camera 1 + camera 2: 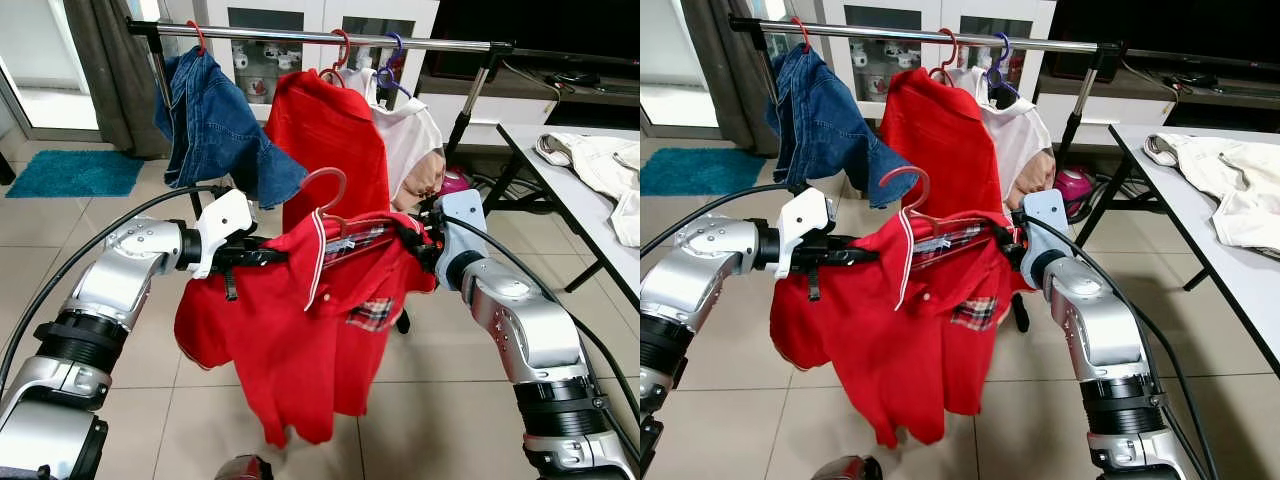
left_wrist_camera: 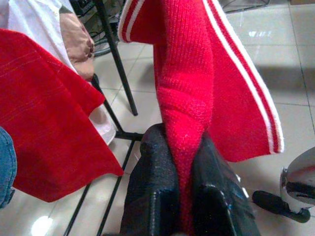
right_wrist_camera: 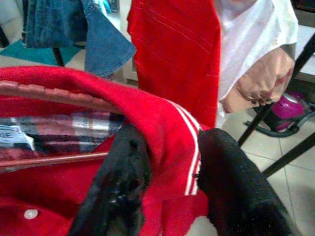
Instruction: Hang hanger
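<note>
A red polo shirt [image 1: 300,340] with a white-striped collar hangs on a pink hanger [image 1: 328,190], held up between my two arms. The hanger's hook is below and in front of the metal clothes rail [image 1: 300,36]. My left gripper [image 1: 270,256] is shut on the shirt's left shoulder; in the left wrist view red knit fabric is clamped between its fingers [image 2: 157,182]. At the shirt's other shoulder my right gripper [image 1: 418,242] is open around the fabric, and the collar edge lies between its fingers [image 3: 123,167]. The hanger's bar [image 3: 54,98] shows inside the neck.
On the rail hang a denim garment [image 1: 215,125], a red shirt [image 1: 330,140] and a white shirt [image 1: 410,135], each on its own hanger. A table [image 1: 560,185] with pale clothes [image 1: 600,160] stands to the right. A teal mat [image 1: 75,172] lies far left, a pink appliance [image 1: 456,182] behind the rack.
</note>
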### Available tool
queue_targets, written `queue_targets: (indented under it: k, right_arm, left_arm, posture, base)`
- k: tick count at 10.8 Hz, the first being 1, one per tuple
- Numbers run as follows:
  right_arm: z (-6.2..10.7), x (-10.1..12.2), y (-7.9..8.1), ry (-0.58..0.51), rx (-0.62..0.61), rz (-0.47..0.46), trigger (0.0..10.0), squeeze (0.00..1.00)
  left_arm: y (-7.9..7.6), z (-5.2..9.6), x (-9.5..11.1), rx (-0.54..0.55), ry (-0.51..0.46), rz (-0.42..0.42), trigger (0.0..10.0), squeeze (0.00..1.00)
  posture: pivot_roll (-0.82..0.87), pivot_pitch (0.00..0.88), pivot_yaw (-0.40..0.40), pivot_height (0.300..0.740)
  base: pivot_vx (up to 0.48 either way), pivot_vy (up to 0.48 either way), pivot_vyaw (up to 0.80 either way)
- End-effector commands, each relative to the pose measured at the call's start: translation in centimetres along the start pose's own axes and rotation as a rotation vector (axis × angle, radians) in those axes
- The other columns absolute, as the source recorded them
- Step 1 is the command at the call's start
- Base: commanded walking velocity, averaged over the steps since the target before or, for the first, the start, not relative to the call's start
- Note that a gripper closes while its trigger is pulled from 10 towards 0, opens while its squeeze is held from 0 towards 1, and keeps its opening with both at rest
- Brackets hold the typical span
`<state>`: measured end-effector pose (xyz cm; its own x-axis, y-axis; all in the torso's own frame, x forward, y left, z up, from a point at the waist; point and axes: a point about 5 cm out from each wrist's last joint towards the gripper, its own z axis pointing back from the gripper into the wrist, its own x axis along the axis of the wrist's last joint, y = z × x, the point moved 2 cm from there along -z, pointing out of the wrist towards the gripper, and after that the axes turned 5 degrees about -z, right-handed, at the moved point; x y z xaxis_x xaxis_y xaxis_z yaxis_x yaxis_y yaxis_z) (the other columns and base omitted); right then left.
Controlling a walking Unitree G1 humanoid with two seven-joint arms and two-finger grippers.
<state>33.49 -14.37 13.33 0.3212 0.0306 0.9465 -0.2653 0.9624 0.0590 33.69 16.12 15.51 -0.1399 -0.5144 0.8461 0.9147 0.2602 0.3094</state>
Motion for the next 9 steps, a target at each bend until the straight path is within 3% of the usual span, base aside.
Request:
queue_targets:
  k: [1, 6, 9]
  right_arm:
    - [-0.1, 0.5, -0.2, -0.023, 0.004, 0.004, 0.0, 0.0]
    - [0.1, 0.7, 0.2, -0.041, 0.039, -0.002, 0.0, 0.0]
    - [0.9, 2.7, 1.6, -0.103, 0.093, -0.001, 0.0, 0.0]
  left_arm:
    - [0.7, 0.3, 1.1, 0.023, -0.025, -0.041, 0.0, 0.0]
    - [0.8, 0.4, 0.7, 0.045, 0.003, -0.041, 0.0, 0.0]
    - [0.8, -0.4, -0.9, 0.057, 0.123, -0.067, 0.0, 0.0]
  posture:
    - [-0.07, 0.0, -0.043, 0.74]
    - [-0.07, 0.0, -0.04, 0.74]
    - [-0.08, 0.0, -0.033, 0.74]
  base:
    - [0.0, 0.0, 0.0]
    - [0.0, 0.0, 0.0]
    - [0.0, 0.0, 0.0]
